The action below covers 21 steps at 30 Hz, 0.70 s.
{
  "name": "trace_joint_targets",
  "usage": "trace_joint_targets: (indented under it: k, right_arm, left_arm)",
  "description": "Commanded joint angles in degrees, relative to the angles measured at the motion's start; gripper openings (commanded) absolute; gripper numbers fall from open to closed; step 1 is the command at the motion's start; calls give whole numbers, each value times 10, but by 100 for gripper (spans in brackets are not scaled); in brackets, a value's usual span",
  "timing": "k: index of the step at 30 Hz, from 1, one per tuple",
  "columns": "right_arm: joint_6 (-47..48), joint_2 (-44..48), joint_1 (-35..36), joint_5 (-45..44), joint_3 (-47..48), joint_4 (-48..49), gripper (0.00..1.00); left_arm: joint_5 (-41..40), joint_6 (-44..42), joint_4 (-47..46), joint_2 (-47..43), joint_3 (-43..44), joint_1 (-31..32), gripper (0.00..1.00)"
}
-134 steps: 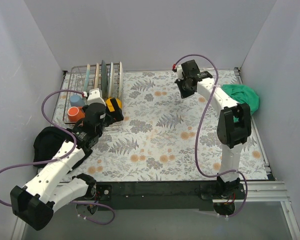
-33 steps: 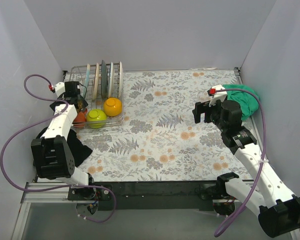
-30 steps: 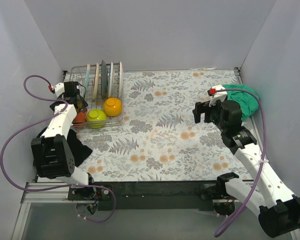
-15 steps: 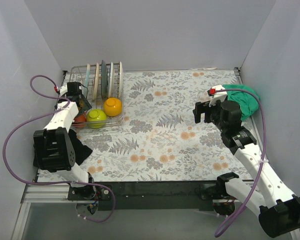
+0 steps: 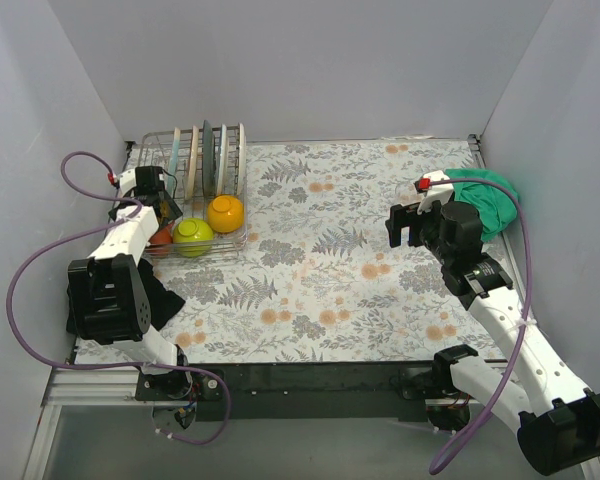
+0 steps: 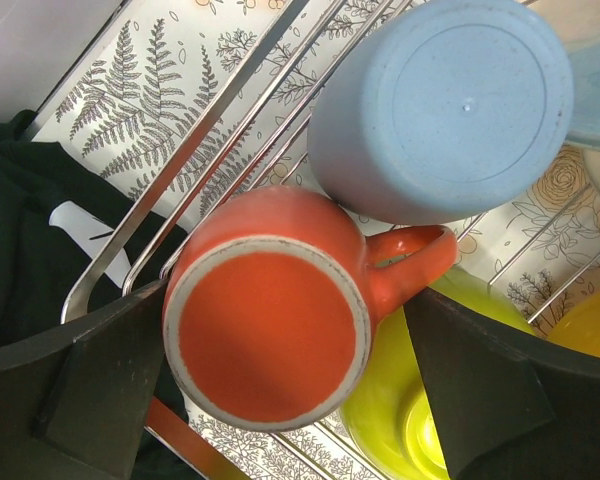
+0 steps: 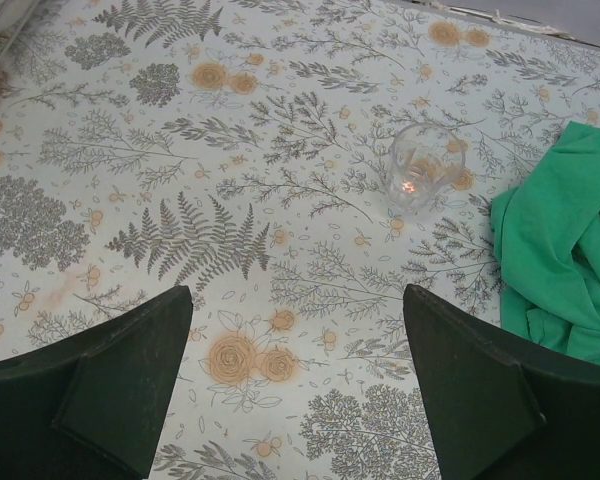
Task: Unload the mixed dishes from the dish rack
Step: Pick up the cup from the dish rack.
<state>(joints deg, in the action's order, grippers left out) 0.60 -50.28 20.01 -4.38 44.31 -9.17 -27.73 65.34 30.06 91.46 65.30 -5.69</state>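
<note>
The dish rack [image 5: 152,142] stands at the back left with several upright plates [image 5: 210,155] in its slots. At its front lie an orange-yellow bowl [image 5: 225,212] and a lime-green bowl [image 5: 192,232]. My left gripper [image 5: 168,212] hangs open over the rack's left end. In the left wrist view its wide jaws straddle the upturned orange mug [image 6: 268,320], next to the light-blue cup [image 6: 440,100] and the green bowl [image 6: 410,400]. My right gripper [image 5: 405,225] is open above the mat, empty [image 7: 295,380]. A small clear glass [image 7: 418,170] stands ahead of it.
A green cloth [image 5: 488,195] lies bunched at the back right, close to the glass [image 7: 570,240]. A black cloth [image 5: 158,295] sits on the mat's left edge beside the rack [image 6: 20,230]. Grey walls close in the back and both sides.
My left gripper has moved left and down over the rack's left end, jaws still open. The right arm has moved and risen, and its gripper has opened.
</note>
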Motion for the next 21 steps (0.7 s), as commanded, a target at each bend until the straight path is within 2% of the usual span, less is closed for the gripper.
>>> trace_joint_targets:
  k: [1,11,21]
  right_arm:
    - [1,3,2,-7,-2,26,94]
    - [2,-3,2,-5,-5,29,94]
    - [3,-3,3,0,-6,34,94]
  left_arm:
    - [-33,-4,-26,-8,-5,-4,98]
    - [-49,-10,-56,-7,-26,-4,98]
    - [-37,-21,-69,-26,-32,-4,78]
